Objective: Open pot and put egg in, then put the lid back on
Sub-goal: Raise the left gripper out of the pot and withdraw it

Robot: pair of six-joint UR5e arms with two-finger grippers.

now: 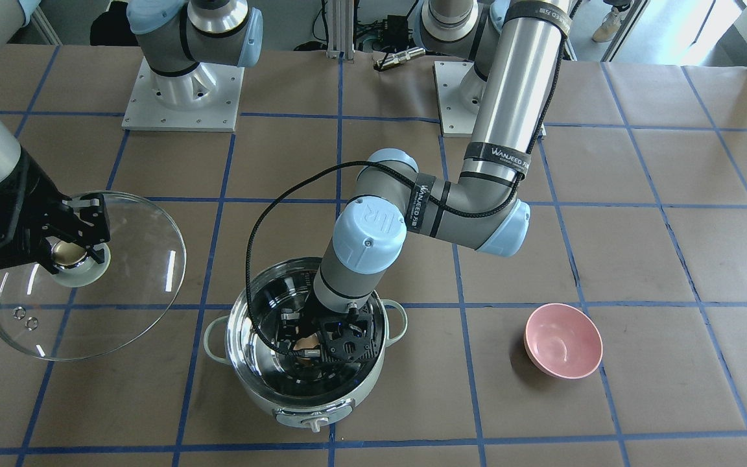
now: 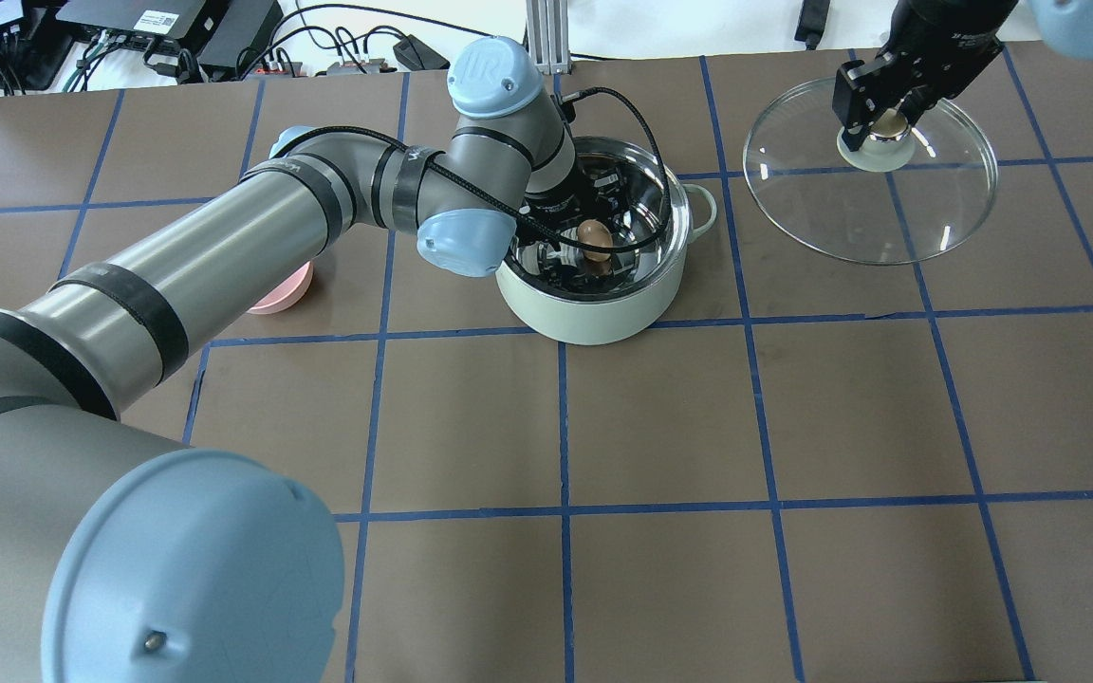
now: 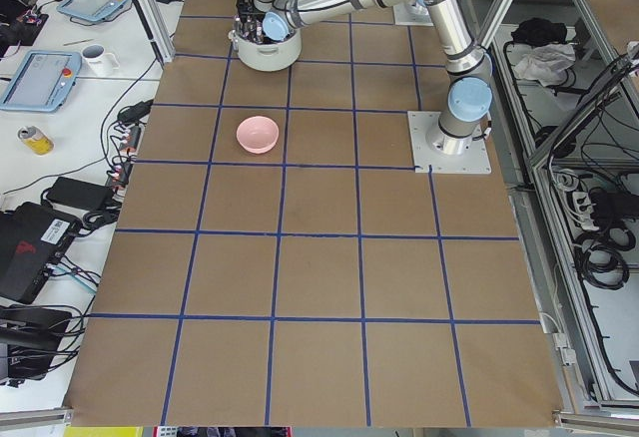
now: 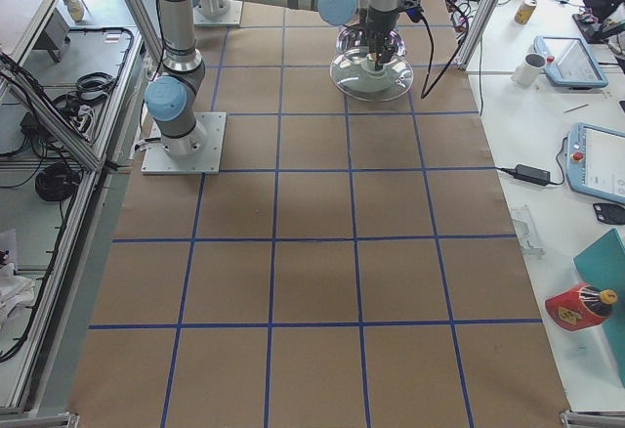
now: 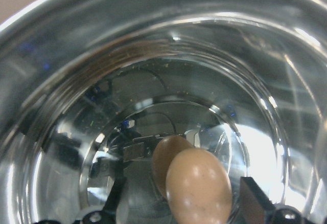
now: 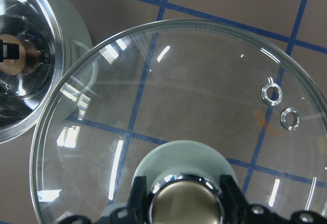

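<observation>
Counted one pot (image 2: 594, 318), one egg (image 2: 594, 234), one lid (image 1: 133, 279), one pink bowl (image 1: 563, 340) and two grippers. Found the egg down inside the pot, low near the shiny bottom, between the left gripper's (image 5: 181, 203) parted fingers, with a gap on one side. Could tell it was loose, not gripped, tbh. Saw the right gripper (image 2: 880, 128) clamped tight on the lid's knob (image 6: 185, 203), holding the lid just beside the pot, off it. Spotted the pink bowl on the pot's other side, well apart.
</observation>
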